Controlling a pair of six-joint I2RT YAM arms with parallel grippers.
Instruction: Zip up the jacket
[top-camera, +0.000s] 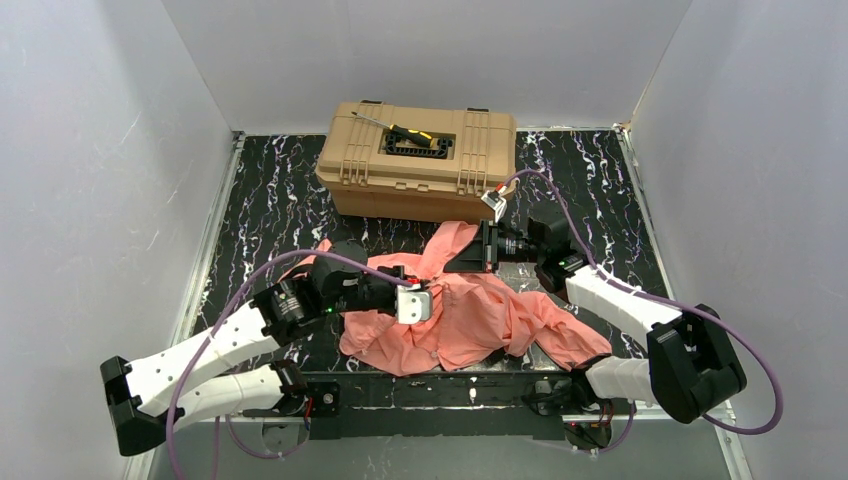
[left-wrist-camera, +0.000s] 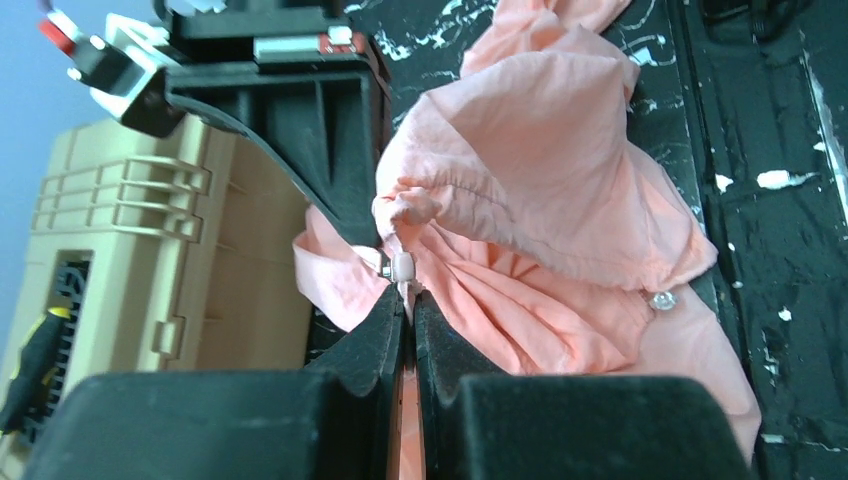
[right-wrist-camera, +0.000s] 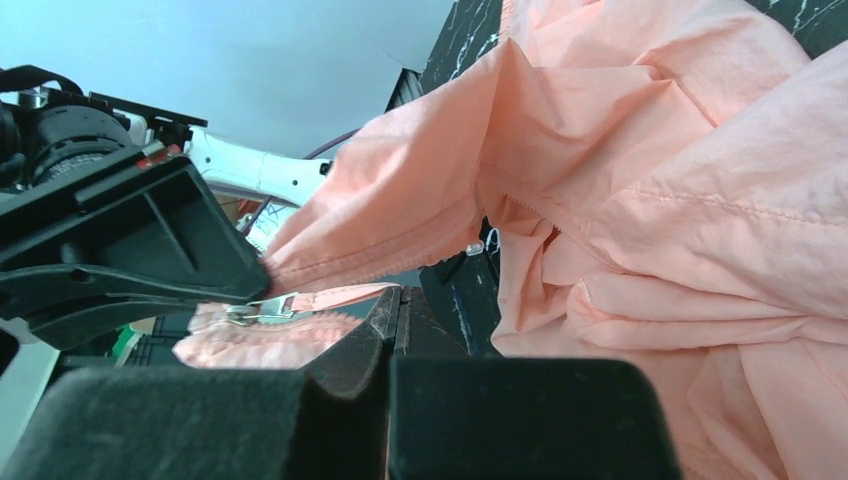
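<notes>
at the near edge of the counter (top-camera: 270, 210) our two arms are bolted side by side; the left arm (top-camera: 200, 355) reaches in from the left and the right arm (top-camera: 620, 300) bends in from the right. just past the bases lies the jacket (top-camera: 480, 320), salmon pink and crumpled. it is spread over the near middle of the black, white-veined counter, with one sleeve trailing toward the near right and a lobe of cloth pointing away from us. over the jacket's middle our two pairs of jaws meet almost tip to tip. from the left wrist we see the left jaws pressed together on a gathered fold of the jacket, with pink cloth showing in the slit between them and a small pale zipper piece (left-wrist-camera: 402, 267) right at their tips. a silver snap (left-wrist-camera: 661, 299) sits on the fabric to the right of that. from the right wrist we see the right jaws closed tight on the pink zipper tape. a metal slider (right-wrist-camera: 255, 310) on that tape lies just below the tips of the left jaws opposite. behind the jacket, just beyond its far lobe, stands a tan toolbox (top-camera: 420, 165). a black-and-yellow screwdriver (top-camera: 412, 134) lies in the recess of its lid. pale walls close the counter in on three sides.
</notes>
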